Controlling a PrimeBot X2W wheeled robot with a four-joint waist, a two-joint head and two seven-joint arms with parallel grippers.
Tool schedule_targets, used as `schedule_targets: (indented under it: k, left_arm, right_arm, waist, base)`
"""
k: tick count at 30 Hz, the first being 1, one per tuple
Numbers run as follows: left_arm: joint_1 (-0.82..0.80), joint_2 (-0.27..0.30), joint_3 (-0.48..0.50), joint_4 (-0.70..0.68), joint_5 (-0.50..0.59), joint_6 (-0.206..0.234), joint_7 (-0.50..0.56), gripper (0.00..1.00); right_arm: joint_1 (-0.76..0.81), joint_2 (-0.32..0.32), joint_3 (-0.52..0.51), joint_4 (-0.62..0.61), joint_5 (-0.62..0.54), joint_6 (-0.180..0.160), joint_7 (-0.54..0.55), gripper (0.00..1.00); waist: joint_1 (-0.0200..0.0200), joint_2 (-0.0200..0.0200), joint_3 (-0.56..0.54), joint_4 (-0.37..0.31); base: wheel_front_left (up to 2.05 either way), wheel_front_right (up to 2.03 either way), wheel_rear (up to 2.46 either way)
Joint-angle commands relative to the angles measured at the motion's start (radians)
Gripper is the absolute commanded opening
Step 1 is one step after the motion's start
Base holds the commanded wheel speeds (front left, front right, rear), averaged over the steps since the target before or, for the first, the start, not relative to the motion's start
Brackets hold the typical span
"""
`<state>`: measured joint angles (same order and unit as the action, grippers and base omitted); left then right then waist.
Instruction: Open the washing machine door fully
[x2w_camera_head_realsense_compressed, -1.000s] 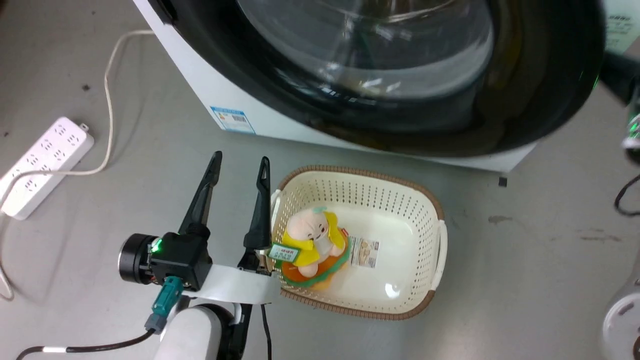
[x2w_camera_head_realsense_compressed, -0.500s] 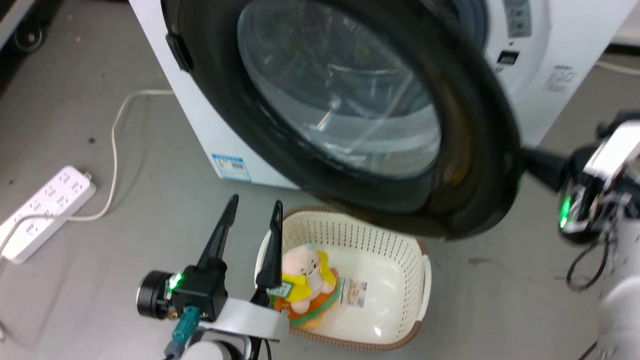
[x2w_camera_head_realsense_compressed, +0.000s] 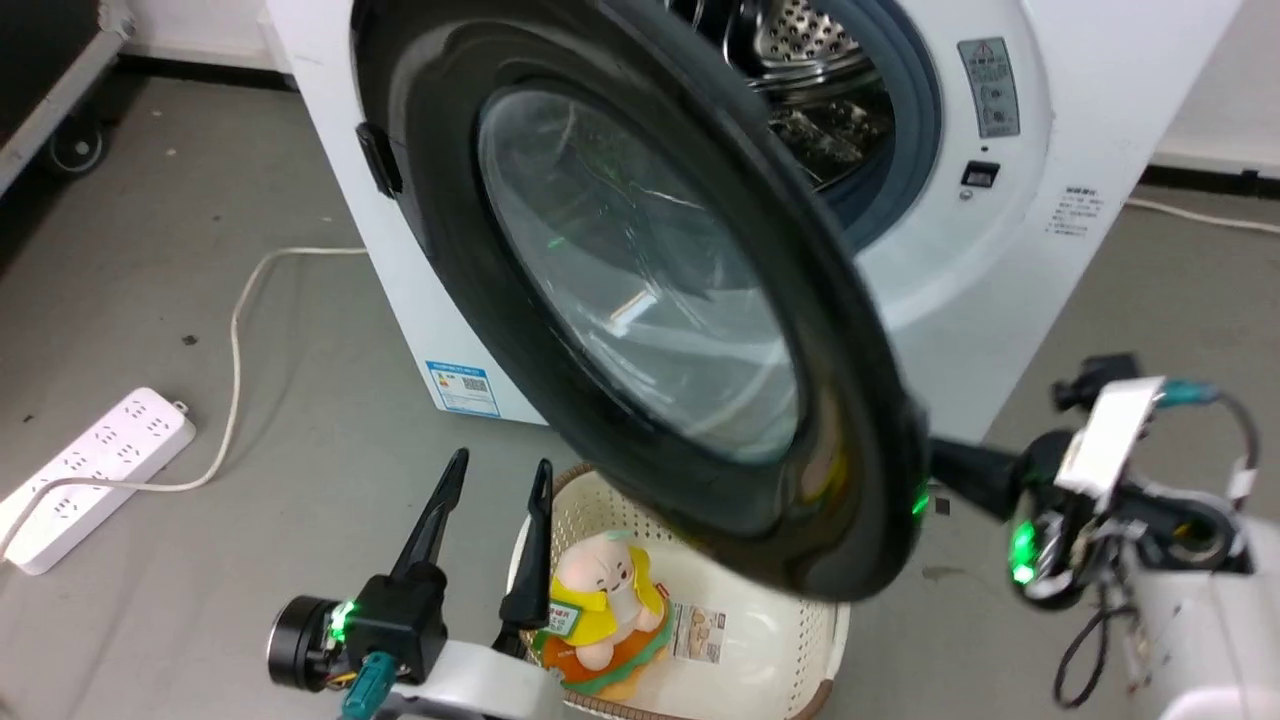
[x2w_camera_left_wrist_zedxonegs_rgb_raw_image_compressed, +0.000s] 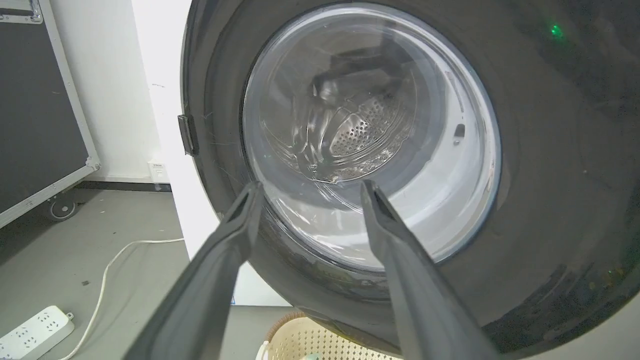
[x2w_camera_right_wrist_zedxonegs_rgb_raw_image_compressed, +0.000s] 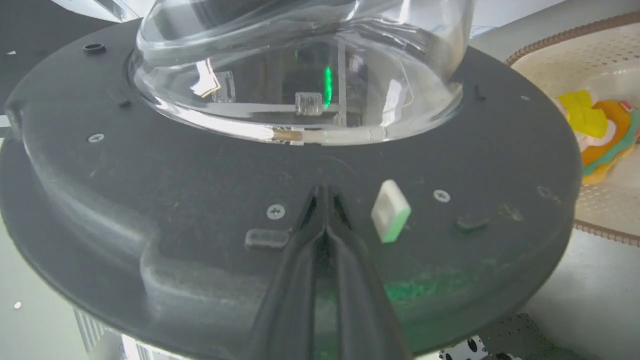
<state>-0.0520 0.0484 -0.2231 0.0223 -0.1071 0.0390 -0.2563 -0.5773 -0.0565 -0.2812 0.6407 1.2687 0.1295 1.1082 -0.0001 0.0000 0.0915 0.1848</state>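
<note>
The washing machine door (x2w_camera_head_realsense_compressed: 640, 300), a glossy black disc with a clear glass bowl, stands partly open and swung out over the floor. Its small rim tab (x2w_camera_head_realsense_compressed: 378, 158) is at the upper left. Behind its free edge, my right gripper (x2w_camera_head_realsense_compressed: 965, 472) reaches in. In the right wrist view that gripper (x2w_camera_right_wrist_zedxonegs_rgb_raw_image_compressed: 324, 189) is shut, with its tips against the door's matt inner face (x2w_camera_right_wrist_zedxonegs_rgb_raw_image_compressed: 200, 190), beside a small white latch piece (x2w_camera_right_wrist_zedxonegs_rgb_raw_image_compressed: 390, 210). My left gripper (x2w_camera_head_realsense_compressed: 502, 462) stands open low in front of the door's outer side (x2w_camera_left_wrist_zedxonegs_rgb_raw_image_compressed: 550, 175), holding nothing.
The steel drum opening (x2w_camera_head_realsense_compressed: 810, 90) shows behind the door. A cream basket (x2w_camera_head_realsense_compressed: 570, 500) with a plush toy (x2w_camera_head_realsense_compressed: 600, 610) sits on the floor under the door. A white power strip (x2w_camera_head_realsense_compressed: 90, 470) and its cable lie at the left, near a wheeled black case (x2w_camera_left_wrist_zedxonegs_rgb_raw_image_compressed: 40, 100).
The head camera has tilted up. The door has swung further out from the machine, with the right gripper following behind its free edge. The left gripper has moved a little and stays open.
</note>
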Motion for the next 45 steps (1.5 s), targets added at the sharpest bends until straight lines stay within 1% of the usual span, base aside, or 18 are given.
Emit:
schedule_targets:
  k: [1, 7, 12, 16, 20, 21, 22, 25, 27, 30, 33, 38, 41, 43, 45]
  left_arm:
    - [0.017, 0.002, 0.006, 0.005, 0.004, -0.006, -0.006, 1.00]
    - [0.035, 0.002, 0.012, 0.024, 0.020, -0.018, -0.006, 1.00]
    - [0.041, 0.002, 0.027, 0.038, 0.021, -0.026, -0.006, 1.00]
    - [0.042, 0.002, 0.036, 0.044, 0.025, -0.029, -0.006, 1.00]
    - [0.042, 0.002, 0.048, 0.047, 0.022, -0.029, -0.006, 1.00]
    - [0.041, 0.002, 0.051, 0.048, 0.021, -0.030, -0.006, 1.00]
    - [0.041, 0.002, 0.055, 0.049, 0.020, -0.030, -0.006, 1.00]
    - [0.042, 0.002, 0.062, 0.048, 0.017, -0.031, -0.006, 1.00]
    - [0.043, 0.002, 0.066, 0.048, 0.015, -0.035, -0.006, 1.00]
    - [0.046, 0.002, 0.068, 0.049, -0.008, -0.044, -0.006, 1.00]
    - [0.045, 0.002, 0.073, 0.050, -0.021, -0.053, -0.006, 1.00]
    - [0.057, 0.002, 0.084, 0.051, -0.030, -0.059, -0.006, 1.00]
    - [0.066, 0.002, 0.089, 0.051, -0.038, -0.068, -0.006, 1.00]
    - [0.070, 0.002, 0.090, 0.052, -0.038, -0.076, -0.006, 1.00]
    - [0.075, 0.002, 0.092, 0.051, -0.040, -0.081, -0.006, 1.00]
  right_arm:
    - [0.041, 0.006, 0.042, -0.016, 0.035, 0.001, -0.002, 0.00]
    - [0.169, 0.006, 0.245, -0.117, 0.165, 0.001, -0.036, 0.00]
    - [0.247, 0.006, 0.373, -0.178, 0.243, 0.001, -0.083, 0.00]
    - [0.280, 0.006, 0.435, -0.220, 0.251, 0.001, -0.128, 0.00]
    - [0.292, 0.005, 0.426, -0.255, 0.229, 0.001, -0.186, 0.00]
    - [0.291, 0.001, 0.408, -0.266, 0.211, 0.001, -0.219, 0.79]
    - [0.288, -0.004, 0.390, -0.281, 0.189, 0.001, -0.257, 1.00]
    - [0.281, -0.040, 0.349, -0.355, 0.079, 0.001, -0.379, 1.00]
    - [0.285, -0.078, 0.334, -0.420, -0.036, 0.001, -0.489, 1.00]
    - [0.309, -0.141, 0.343, -0.507, -0.235, 0.001, -0.674, 1.00]
    - [0.338, -0.219, 0.377, -0.569, -0.446, 0.001, -0.861, 1.00]
    - [0.422, -0.277, 0.395, -0.617, -0.695, 0.001, -1.128, 1.00]
    - [0.489, -0.268, 0.377, -0.628, -0.819, 0.001, -1.247, 1.00]
    - [0.537, -0.235, 0.351, -0.630, -0.871, 0.001, -1.302, 1.00]
    - [0.581, -0.204, 0.334, -0.636, -0.931, 0.001, -1.333, 1.00]
  waist:
    - [0.0001, 0.0000, -0.008, 0.005]
    - [0.0001, 0.0000, -0.026, 0.010]
    - [0.0001, 0.0000, -0.034, 0.010]
    - [0.0001, 0.0000, -0.034, 0.009]
    - [0.0001, 0.0000, -0.038, 0.005]
    - [0.0001, 0.0000, -0.042, 0.002]
    - [0.0001, 0.0000, -0.045, -0.001]
    - [0.0001, 0.0000, -0.056, -0.012]
    - [0.0001, 0.0000, -0.062, -0.021]
    - [0.0001, 0.0000, -0.067, -0.038]
    - [0.0001, 0.0000, -0.075, -0.053]
    - [0.0001, 0.0000, -0.093, -0.077]
    - [0.0001, 0.0000, -0.098, -0.088]
    - [0.0001, 0.0000, -0.100, -0.094]
    - [0.0001, 0.0000, -0.101, -0.099]
  base:
    - [0.00, 0.00, 0.00]
    - [0.00, 0.00, 0.00]
    - [0.00, 0.00, 0.00]
    - [0.00, 0.00, 0.00]
    - [0.00, 0.00, 0.00]
    - [0.00, 0.00, 0.00]
    - [0.00, 0.00, 0.00]
    - [0.00, 0.00, 0.00]
    - [0.00, 0.00, 0.00]
    - [0.00, 0.00, 0.00]
    - [0.00, 0.00, 0.00]
    - [0.00, 0.00, 0.00]
    - [0.00, 0.00, 0.00]
    - [0.00, 0.00, 0.00]
    - [0.00, 0.00, 0.00]
